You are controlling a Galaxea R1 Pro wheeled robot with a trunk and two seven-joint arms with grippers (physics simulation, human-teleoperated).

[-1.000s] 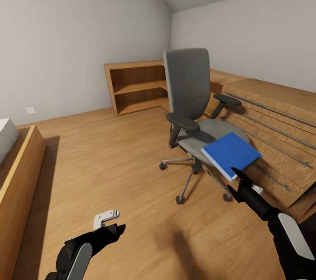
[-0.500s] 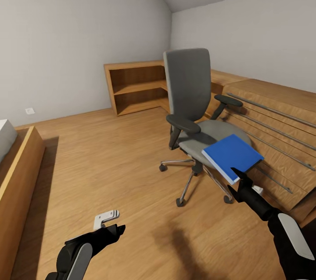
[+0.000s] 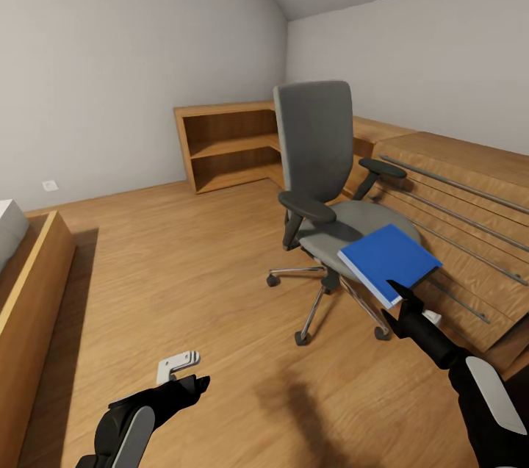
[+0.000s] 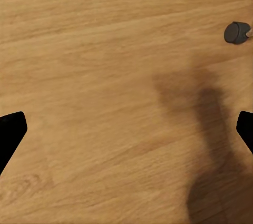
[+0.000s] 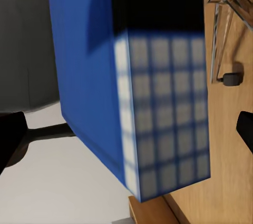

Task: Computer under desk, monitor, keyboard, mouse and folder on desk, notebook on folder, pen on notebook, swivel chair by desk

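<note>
The grey swivel chair stands on the wood floor of the bedroom, its seat turned toward me. The blue folder lies tilted at the seat's front edge and overhangs it. My right gripper reaches up to the folder's near edge. In the right wrist view the folder and its white page edges lie between the gripper's widely spread fingertips, so the gripper is open. My left gripper hangs open low over the bare floor. A chair castor shows in the left wrist view.
A light oak open shelf unit stands in the far corner. A low oak cabinet with metal rails runs along the right wall behind the chair. A wooden bed frame is at the left. A small pale grey piece shows beyond my left gripper.
Over the first half second the folder and the chair seat shifted very slightly down and to the right. Since then nothing has moved, and both arms are unchanged.
</note>
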